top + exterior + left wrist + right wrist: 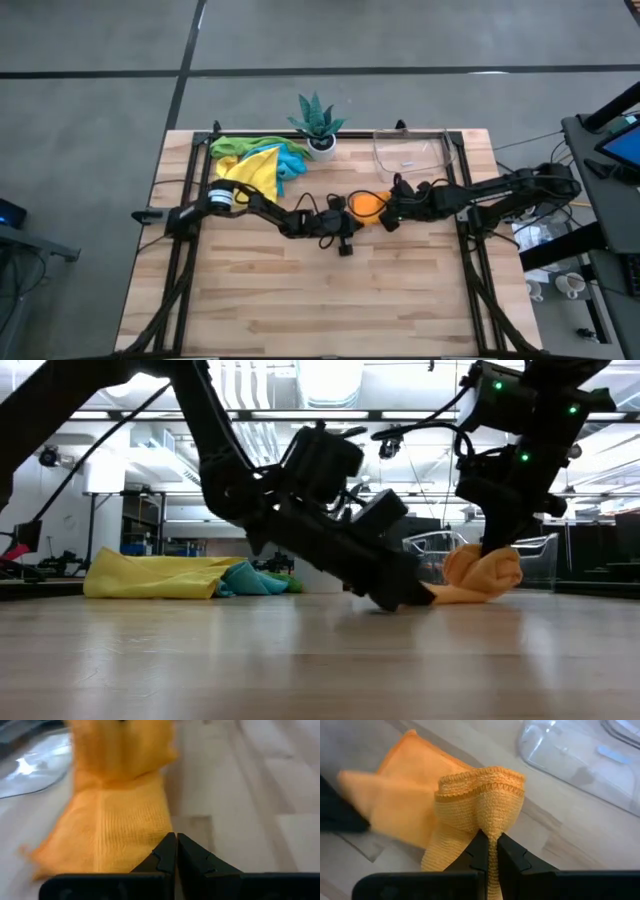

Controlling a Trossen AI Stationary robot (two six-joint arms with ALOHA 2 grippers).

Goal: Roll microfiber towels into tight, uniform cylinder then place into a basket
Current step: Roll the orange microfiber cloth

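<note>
One orange towel [367,204] lies near the middle of the tabletop [300,300], partly bunched into a loose hump, with a flat tail of cloth spread toward the left arm. The right end effector [489,851] is pinched tight on a gathered fold of this orange cloth, the fabric squeezed between its dark fingers and puffing out just past their tips; from table level that bunched part stands raised above the wood. The left end effector [176,851] sits low at the flat end of the same towel, fingers pressed together with nothing between them; it seems to rest at the cloth's edge, though I cannot tell for sure whether it touches it. Just behind the towel, toward the back right of the tabletop, stands the clear basket [412,152], with nothing visible inside it. Well apart, at the back left, the other towels [255,160] lie in a loose heap of yellow, green and light blue. Between that heap and the basket stands a spiky green plant [318,118] in a white pot.
</note>
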